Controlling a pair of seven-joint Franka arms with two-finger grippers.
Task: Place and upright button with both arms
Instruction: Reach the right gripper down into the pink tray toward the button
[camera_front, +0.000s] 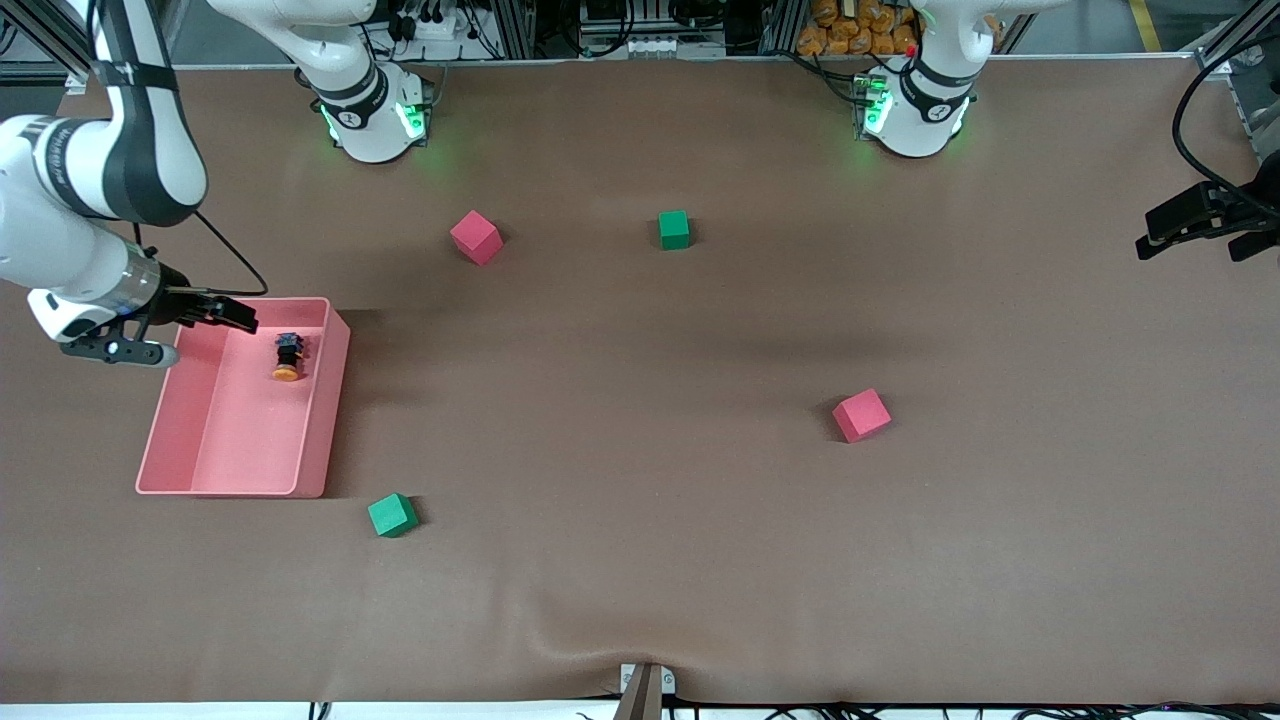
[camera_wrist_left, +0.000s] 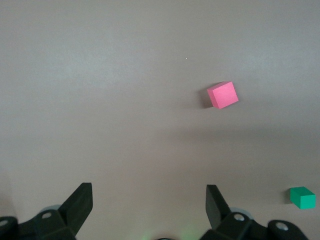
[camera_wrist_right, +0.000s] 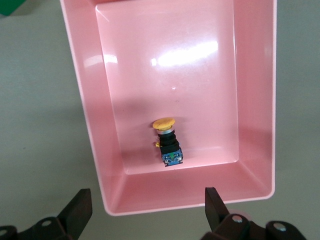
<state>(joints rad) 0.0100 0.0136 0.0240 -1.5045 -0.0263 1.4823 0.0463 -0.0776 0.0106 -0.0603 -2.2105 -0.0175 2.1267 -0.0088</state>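
The button lies on its side in a pink tray, orange cap toward the front camera and bluish end toward the bases. The right wrist view shows it close to the tray's end wall. My right gripper is open and empty, over the tray's end wall on the bases' side; in its own view the fingers straddle that wall from above. My left gripper is open and empty, waiting above bare table at the left arm's end.
A red cube and a green cube lie near the bases. Another red cube sits mid-table toward the left arm's end, and a green cube sits nearer the front camera than the tray. The left wrist view shows a red cube and a green cube.
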